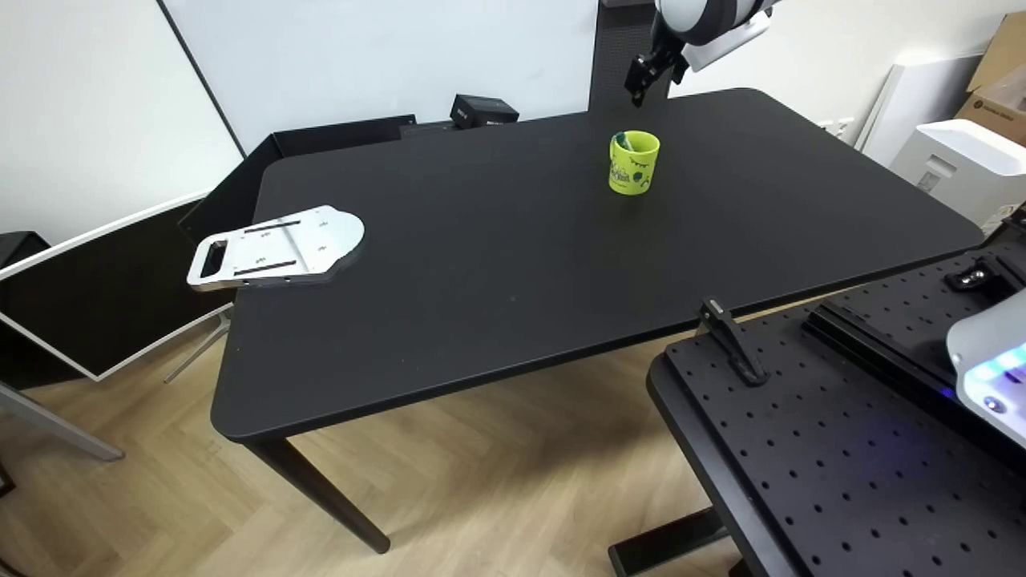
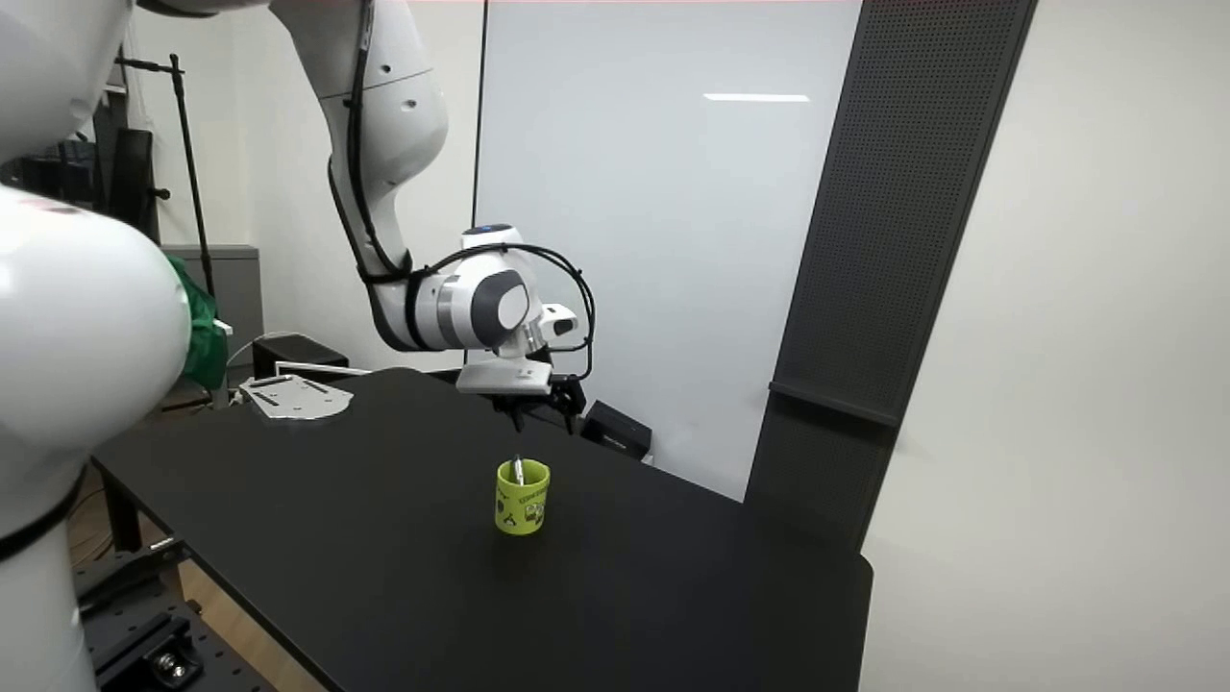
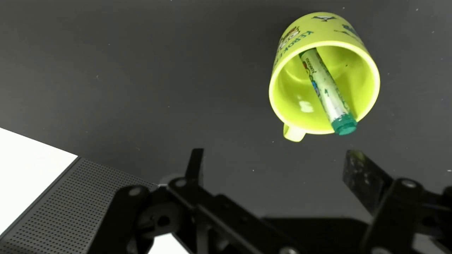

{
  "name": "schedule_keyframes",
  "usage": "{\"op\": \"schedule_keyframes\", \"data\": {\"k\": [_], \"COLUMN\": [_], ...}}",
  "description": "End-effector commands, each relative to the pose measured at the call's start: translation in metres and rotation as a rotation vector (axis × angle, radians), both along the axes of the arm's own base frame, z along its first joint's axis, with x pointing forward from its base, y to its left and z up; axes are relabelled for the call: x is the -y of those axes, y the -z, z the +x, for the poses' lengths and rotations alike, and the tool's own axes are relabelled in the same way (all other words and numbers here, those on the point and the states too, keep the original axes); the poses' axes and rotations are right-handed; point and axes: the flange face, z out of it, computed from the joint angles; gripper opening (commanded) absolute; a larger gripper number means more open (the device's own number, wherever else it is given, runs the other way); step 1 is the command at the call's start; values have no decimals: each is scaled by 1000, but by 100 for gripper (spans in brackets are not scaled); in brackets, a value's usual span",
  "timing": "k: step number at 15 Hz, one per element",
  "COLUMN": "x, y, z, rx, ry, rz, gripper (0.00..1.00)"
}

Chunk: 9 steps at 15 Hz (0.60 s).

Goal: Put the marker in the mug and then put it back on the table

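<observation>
The marker (image 3: 326, 88), whitish with a green end, leans inside the yellow-green mug (image 3: 319, 33); its green end pokes out past the rim. Both exterior views also show the mug (image 1: 631, 175) upright on the black table (image 1: 449, 256), with the marker (image 2: 519, 470) tilted in it. Above the table, behind the mug as seen in an exterior view, hangs my gripper (image 2: 544, 430). In the wrist view the gripper (image 3: 275, 151) is open, its fingers wide apart and nothing between them. Mug and marker lie beyond the fingertips, untouched.
A white metal plate with a handle slot (image 1: 280, 244) lies at one end of the table, jutting over its edge. A black box (image 2: 616, 430) stands behind the table's back edge, near a whiteboard (image 2: 663, 240). A black perforated board (image 1: 809, 449) adjoins the table.
</observation>
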Motion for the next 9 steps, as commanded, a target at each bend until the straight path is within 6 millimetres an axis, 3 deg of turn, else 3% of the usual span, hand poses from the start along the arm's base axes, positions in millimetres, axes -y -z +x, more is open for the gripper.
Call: {"op": "schedule_keyframes", "data": {"k": [1, 9], "x": [-13, -55], "y": [-29, -70], "z": [5, 26], "rx": [-64, -211], "ry": [-85, -228], "rz": [-47, -132], "gripper": [100, 100]}}
